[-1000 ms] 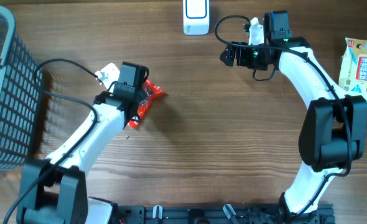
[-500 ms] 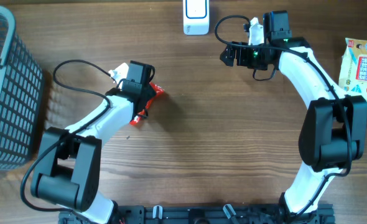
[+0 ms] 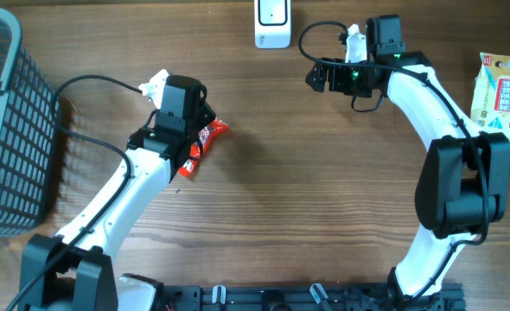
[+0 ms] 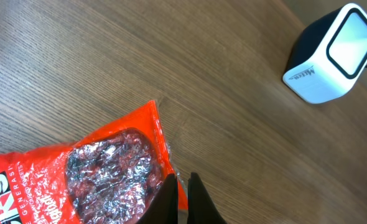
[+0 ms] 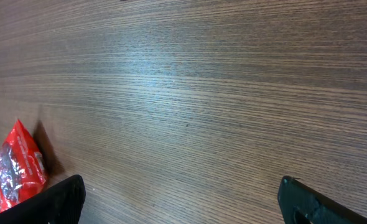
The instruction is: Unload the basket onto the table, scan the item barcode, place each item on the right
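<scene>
Fingers [image 4: 199,205] on red packet [image 4: 78,180], perhaps higher.

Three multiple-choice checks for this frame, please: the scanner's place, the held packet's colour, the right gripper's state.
1. Where is the scanner in the overhead view? A top centre; B bottom left; C far right.
2. Colour of the packet in the left gripper? A blue; B red; C green.
3. The right gripper is: A shut on a packet; B shut, empty; C open.
Answers: 1 A: it stands at the top edge, mid-frame. 2 B: red film at the closed fingers. 3 C: fingers wide apart, nothing between.
</scene>
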Tool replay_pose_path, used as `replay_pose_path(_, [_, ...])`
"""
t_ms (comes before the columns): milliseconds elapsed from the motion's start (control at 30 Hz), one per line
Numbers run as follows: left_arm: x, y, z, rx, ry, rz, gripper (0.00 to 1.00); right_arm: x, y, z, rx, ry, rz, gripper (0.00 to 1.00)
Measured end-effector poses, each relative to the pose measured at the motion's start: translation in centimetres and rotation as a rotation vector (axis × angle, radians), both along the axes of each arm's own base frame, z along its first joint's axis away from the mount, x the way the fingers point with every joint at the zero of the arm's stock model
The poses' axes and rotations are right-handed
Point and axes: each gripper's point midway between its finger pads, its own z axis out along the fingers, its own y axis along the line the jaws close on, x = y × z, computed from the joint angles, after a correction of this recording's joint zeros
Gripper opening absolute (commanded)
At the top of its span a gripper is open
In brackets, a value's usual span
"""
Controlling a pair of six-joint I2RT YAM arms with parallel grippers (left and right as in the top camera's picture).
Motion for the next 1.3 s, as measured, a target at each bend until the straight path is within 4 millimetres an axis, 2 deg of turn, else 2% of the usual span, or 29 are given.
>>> replay_pose_path(100, [0.0, 0.0, -1.3, 0.01, 0.033, 0.001, 0.04, 0.0, 0.0, 0.0, 0.0, 0.0, 0.0, 1.0])
replay_pose_path(300, [-0.4, -0.8, -7.7, -0.019, 0.188, 0.01, 0.04, 0.0, 0.0, 0.0, 0.0, 0.0, 0.0, 1.0])
replay_pose_path(367, [-0.5, -1.3, -9.3, -0.037, 0.224, 0.0, 0.04, 0.0, 0.0, 0.0, 0.0, 0.0, 0.0, 1.0])
replay_pose_path(533, [-0.8, -2.1, -9.7, -0.078, 0.243, -0.025, 0.04, 0.0, 0.0, 0.0, 0.0, 0.0, 0.0, 1.0])
replay_pose_path(700, [-0.7, -3.4, -9.4, -0.136, 0.243, -0.067, 0.04, 0.0, 0.0, 0.0, 0.0, 0.0, 0.0, 1.0])
replay_pose_path(767, [-0.6, -3.9, -8.6, -0.16, 0.226, -0.085, 0.04, 0.0, 0.0, 0.0, 0.0, 0.0, 0.0, 1.0])
replay_pose_path(800, [-0.4, -4.1, -7.8, -0.174, 0.205, -0.094, 0.04, 0.0, 0.0, 0.0, 0.0, 0.0, 0.0, 1.0])
replay_pose_path(933, [0.4, -4.3, -1.4, -0.2, 0.037, -0.124, 0.07, 0.0, 0.0, 0.0, 0.0, 0.0, 0.0, 1.0])
replay_pose_path(1000, [0.3, -3.2, 1.9, -0.17, -0.045, -0.092, 0.1, 0.0, 0.0, 0.0, 0.0, 0.0, 0.0, 1.0])
replay_pose_path(1067, [-0.1, -1.2, 3.5, -0.103, -0.079, -0.025, 0.12, 0.0, 0.0, 0.0, 0.0, 0.0, 0.0, 1.0])
replay_pose_path(1133, [-0.6, 0.8, 3.2, -0.018, -0.067, 0.049, 0.13, 0.0, 0.0, 0.0, 0.0, 0.0, 0.0, 1.0])
replay_pose_path(1200, [-1.2, 3.2, 2.0, 0.09, -0.024, 0.13, 0.11, 0.0, 0.0, 0.0, -0.001, 0.0, 0.0, 1.0])
replay_pose_path(1300, [-1.3, 5.8, 0.1, 0.191, 0.027, 0.212, 0.12, 0.0, 0.0, 0.0, -0.003, 0.0, -0.001, 1.0])
